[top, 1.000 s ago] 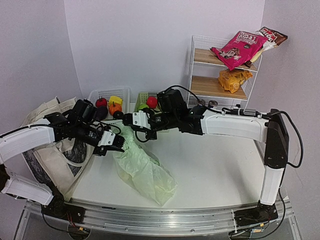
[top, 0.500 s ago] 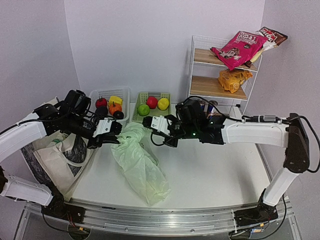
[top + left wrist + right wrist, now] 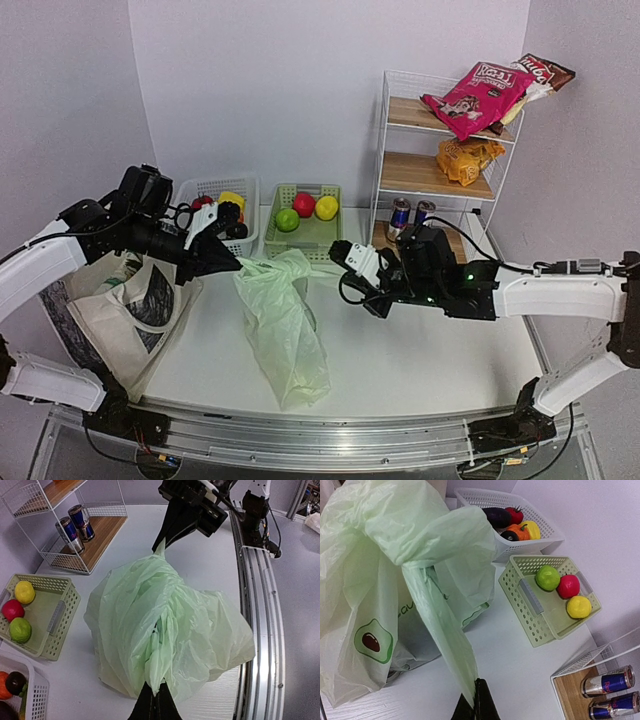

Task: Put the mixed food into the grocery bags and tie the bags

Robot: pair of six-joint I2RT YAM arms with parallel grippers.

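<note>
Right, top view: green plastic bag (image 3: 283,330) lies on the table (image 3: 430,350) between the arms, with left gripper (image 3: 230,264) and right gripper (image 3: 345,257) near its top end. Left wrist: fingers (image 3: 150,707) pinched together on a bag strand. Right wrist: fingers (image 3: 484,707) clamped on another stretched strand.

Pale-green bag (image 3: 283,335) on white table (image 3: 430,350)

Pale-green avocado-print bag (image 3: 285,335) lies bulging mid-table, apparently filled; cream tote (image 3: 110,312) slumps at left edge.
</note>
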